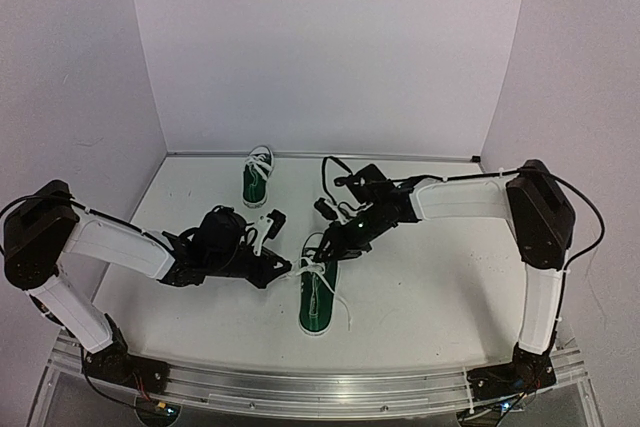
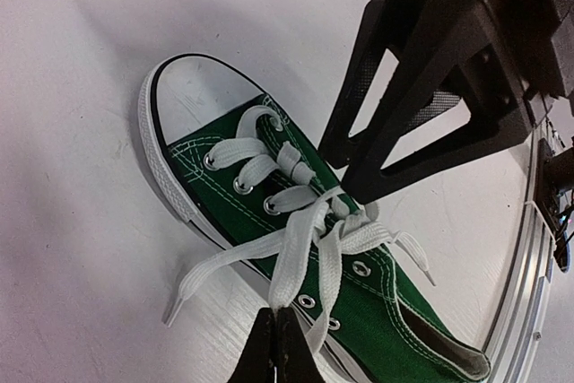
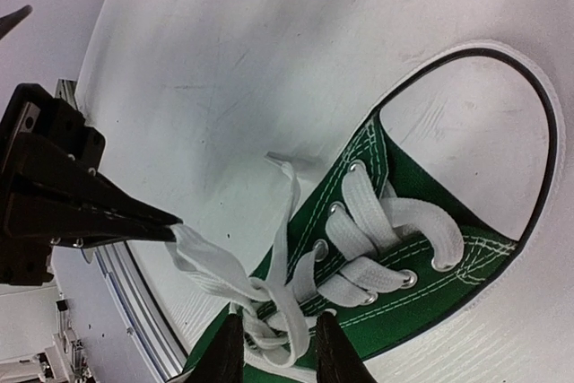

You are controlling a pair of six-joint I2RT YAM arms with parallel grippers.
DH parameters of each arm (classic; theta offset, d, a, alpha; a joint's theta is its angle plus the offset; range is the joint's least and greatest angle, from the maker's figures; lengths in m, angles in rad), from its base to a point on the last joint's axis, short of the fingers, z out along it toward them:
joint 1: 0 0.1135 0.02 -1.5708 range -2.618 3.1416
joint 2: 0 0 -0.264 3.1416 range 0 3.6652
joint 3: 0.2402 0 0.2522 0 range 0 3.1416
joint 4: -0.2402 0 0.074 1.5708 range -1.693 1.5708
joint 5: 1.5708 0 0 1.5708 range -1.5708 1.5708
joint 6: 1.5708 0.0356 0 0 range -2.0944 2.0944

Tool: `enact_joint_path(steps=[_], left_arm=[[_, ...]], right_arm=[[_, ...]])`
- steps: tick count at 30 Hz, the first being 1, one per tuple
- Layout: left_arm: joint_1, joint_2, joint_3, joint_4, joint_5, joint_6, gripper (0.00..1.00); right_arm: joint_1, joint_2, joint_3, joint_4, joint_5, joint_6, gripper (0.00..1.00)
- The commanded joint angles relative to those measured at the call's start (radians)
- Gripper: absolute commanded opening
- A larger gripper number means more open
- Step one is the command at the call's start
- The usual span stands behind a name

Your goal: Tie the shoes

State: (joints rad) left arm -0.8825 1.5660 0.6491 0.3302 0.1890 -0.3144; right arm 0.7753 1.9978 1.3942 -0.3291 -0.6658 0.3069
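Observation:
One green shoe [image 1: 318, 302] lies in the middle of the table with its toe towards the back wall. The other shoe [image 1: 257, 177] stands at the back by the wall. My left gripper [image 2: 275, 313] is shut on a loop of the white lace [image 2: 300, 244], stretched out sideways from the near shoe [image 2: 233, 163]. My right gripper [image 3: 278, 317] hangs over the shoe's tongue, fingers apart on either side of the lace knot [image 3: 285, 298], not clamping it. In the right wrist view the left gripper [image 3: 170, 221] shows pinching the loop [image 3: 202, 253].
An aluminium rail [image 1: 320, 387] runs along the near table edge, close to the shoe's heel. White walls [image 1: 330, 47] close the back and sides. Both arms meet over the near shoe, with a black cable [image 1: 335, 169] looping behind the right wrist.

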Motion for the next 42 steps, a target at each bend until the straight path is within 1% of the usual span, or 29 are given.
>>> enact_joint_path(steps=[1,4,7,9,11,15,21,24,29,31,33,34,38,40,41,42], left_arm=[[0.005,0.003,0.043,-0.007,0.009,0.006,0.0],[0.005,0.0,0.041,-0.009,0.006,0.007,0.0],[0.005,-0.001,0.038,-0.009,0.002,0.006,0.0],[0.005,-0.002,0.038,-0.012,-0.003,0.006,0.0],[0.005,-0.003,0.038,-0.014,-0.008,0.006,0.0],[0.009,0.005,0.043,-0.032,-0.028,0.002,0.0],[0.021,0.025,0.053,-0.061,-0.062,-0.015,0.0],[0.025,0.033,0.06,-0.073,-0.063,-0.013,0.0],[0.024,0.028,0.064,-0.062,-0.015,0.018,0.0],[0.025,0.012,0.064,-0.063,-0.005,0.041,0.02],[0.024,-0.017,0.066,-0.079,-0.006,0.071,0.06],[0.024,-0.034,0.068,-0.095,-0.01,0.1,0.11],[0.024,-0.134,0.072,-0.145,-0.062,0.174,0.23],[0.024,-0.198,0.062,-0.148,-0.089,0.212,0.38],[0.024,-0.222,0.057,-0.148,-0.096,0.237,0.43],[0.024,-0.244,0.055,-0.15,-0.082,0.272,0.45]], right_arm=[[0.005,0.039,0.045,-0.036,0.015,-0.049,0.24],[0.005,0.049,0.053,-0.044,0.022,-0.06,0.23],[0.006,0.055,0.055,-0.052,0.022,-0.071,0.17],[0.005,0.045,0.05,-0.057,0.028,-0.075,0.06],[0.005,0.019,0.041,-0.057,0.042,-0.073,0.0],[0.005,-0.05,0.004,-0.046,0.086,-0.051,0.0],[0.004,-0.148,-0.103,0.055,0.137,0.008,0.0],[0.004,-0.16,-0.132,0.098,0.118,0.036,0.0],[0.004,-0.144,-0.168,0.188,0.043,0.087,0.0],[0.005,-0.139,-0.179,0.214,0.016,0.101,0.0],[0.005,-0.134,-0.183,0.224,0.0,0.107,0.0],[0.006,-0.134,-0.185,0.226,-0.003,0.107,0.0],[0.007,-0.138,-0.191,0.234,-0.012,0.109,0.0],[0.007,-0.138,-0.193,0.236,-0.014,0.11,0.0],[0.007,-0.138,-0.193,0.238,-0.015,0.11,0.0],[0.007,-0.138,-0.193,0.238,-0.016,0.111,0.0]])
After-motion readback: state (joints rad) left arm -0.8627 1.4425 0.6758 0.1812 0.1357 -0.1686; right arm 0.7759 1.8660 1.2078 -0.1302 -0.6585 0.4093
